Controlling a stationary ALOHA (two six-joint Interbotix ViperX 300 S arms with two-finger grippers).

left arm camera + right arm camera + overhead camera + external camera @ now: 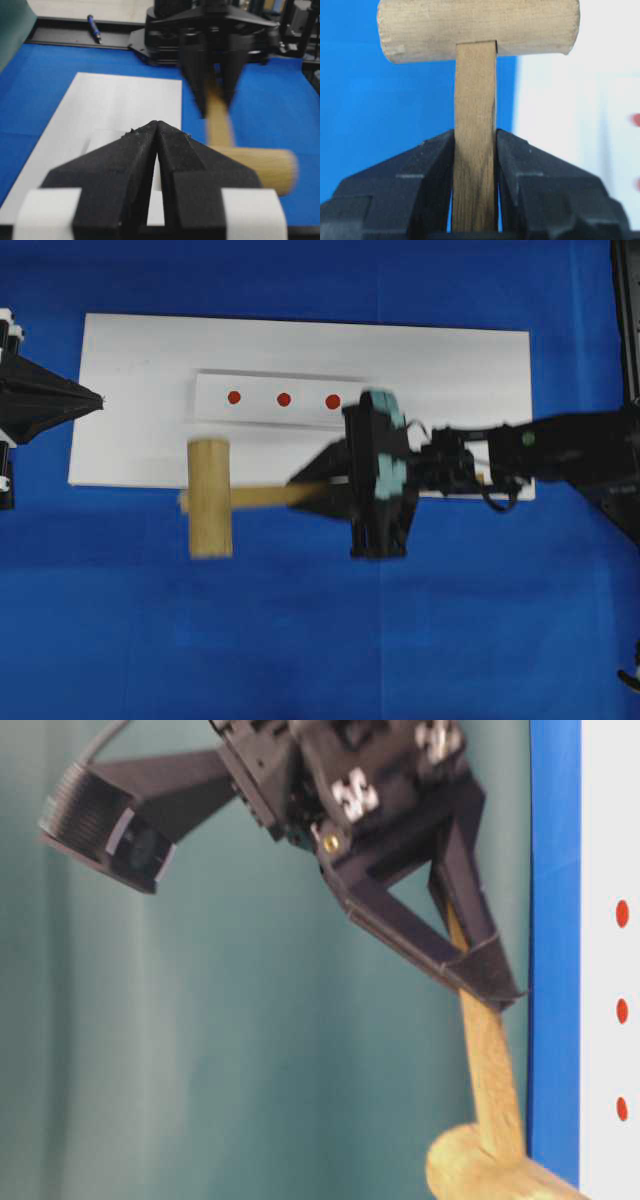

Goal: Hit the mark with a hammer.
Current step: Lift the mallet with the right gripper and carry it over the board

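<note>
Overhead, the hammer lies lengthwise left to right, head leftward straddling the near edge of the white board. Its handle is clamped in the right gripper. At far left, the left gripper is closed, empty.

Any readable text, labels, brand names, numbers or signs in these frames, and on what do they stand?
No readable text in any view.
Only marks: three red dots on the white paper strip, no characters.
Light-brown wooden mallet, black right gripper and black left gripper: no visible labels.
</note>
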